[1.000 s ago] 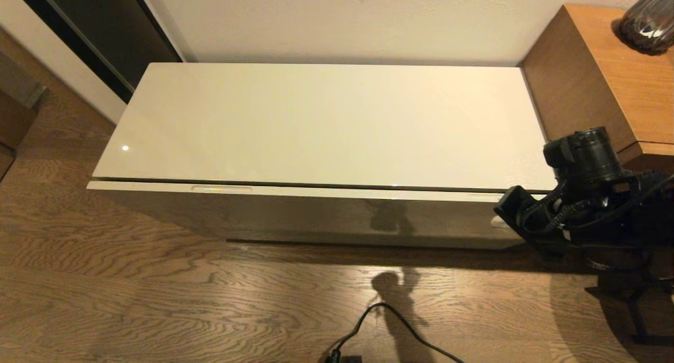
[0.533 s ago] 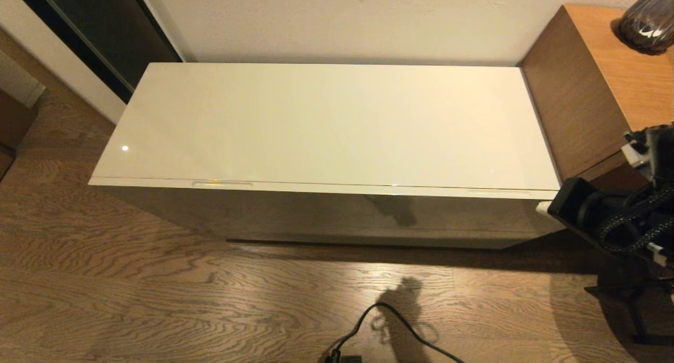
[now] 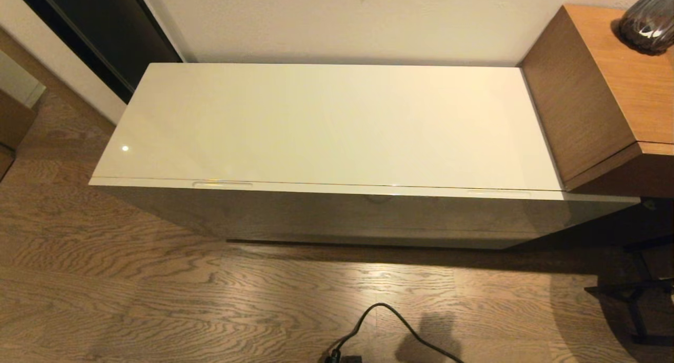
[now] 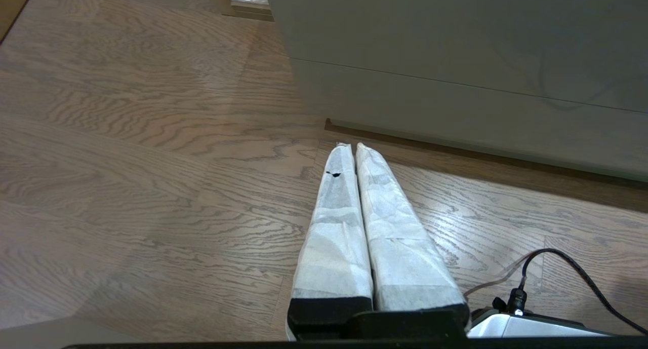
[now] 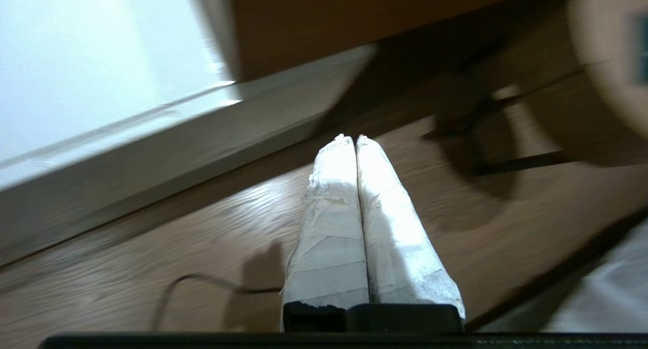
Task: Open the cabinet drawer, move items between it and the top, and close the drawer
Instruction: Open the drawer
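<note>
The cabinet drawer point(image 3: 337, 210) is shut, its cream front flush under the top point(image 3: 326, 120), with slim slot handles point(image 3: 221, 184) near each end. The glossy top is bare. The slippers and the tissue pack are out of view. Neither arm shows in the head view. My left gripper point(image 4: 353, 146) is shut on nothing and hangs low over the wooden floor, facing the cabinet's lower front point(image 4: 455, 45). My right gripper point(image 5: 353, 137) is also shut and empty, above the floor off the cabinet's right front corner point(image 5: 228, 93).
The brown wooden unit point(image 3: 595, 89) with a dark vase point(image 3: 647, 20) stands against the cabinet's right end. A black cable point(image 3: 389, 326) lies on the floor in front. Black stand legs point(image 3: 642, 289) are at the right. A dark doorway point(image 3: 105, 31) is at the back left.
The drawer stood slightly out with my right gripper at its right handle; it is now flush. My right arm has drawn back to the right and left the head view.
</note>
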You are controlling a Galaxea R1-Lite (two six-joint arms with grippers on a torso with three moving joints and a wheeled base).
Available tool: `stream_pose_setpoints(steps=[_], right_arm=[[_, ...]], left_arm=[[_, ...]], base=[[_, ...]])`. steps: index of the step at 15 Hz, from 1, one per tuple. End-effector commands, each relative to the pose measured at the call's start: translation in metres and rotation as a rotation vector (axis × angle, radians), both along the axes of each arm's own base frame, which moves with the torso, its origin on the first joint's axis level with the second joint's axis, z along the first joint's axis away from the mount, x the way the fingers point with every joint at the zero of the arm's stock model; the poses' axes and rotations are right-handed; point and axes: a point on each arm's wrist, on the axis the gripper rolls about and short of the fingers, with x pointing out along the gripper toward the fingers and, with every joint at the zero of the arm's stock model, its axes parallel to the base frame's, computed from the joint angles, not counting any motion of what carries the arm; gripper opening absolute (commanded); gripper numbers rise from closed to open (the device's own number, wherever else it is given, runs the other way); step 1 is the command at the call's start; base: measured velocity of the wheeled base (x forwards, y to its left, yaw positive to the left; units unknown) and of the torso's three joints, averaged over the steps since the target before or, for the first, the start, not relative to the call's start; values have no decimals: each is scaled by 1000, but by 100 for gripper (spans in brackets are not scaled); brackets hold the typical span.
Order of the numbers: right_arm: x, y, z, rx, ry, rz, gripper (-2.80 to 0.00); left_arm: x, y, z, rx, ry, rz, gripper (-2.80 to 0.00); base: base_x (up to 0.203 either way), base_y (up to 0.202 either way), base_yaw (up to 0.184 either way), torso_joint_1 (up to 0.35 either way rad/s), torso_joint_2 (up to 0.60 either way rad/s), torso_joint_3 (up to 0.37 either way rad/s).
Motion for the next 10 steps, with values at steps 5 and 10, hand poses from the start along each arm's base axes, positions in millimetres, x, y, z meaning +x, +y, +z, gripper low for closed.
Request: stream_pose_setpoints(steps=[5,10], right_arm=[[-135,-27,-49,-106,38,-100,-280],[-140,-24,-64,-28,126,-62,-280]], left_arm=[[-3,-1,-1,7,-38,2,-280],[-3,-1,-1,8,-37,2,-280]], base=[[0,0,0,0,0,0],[0,0,0,0,0,0]])
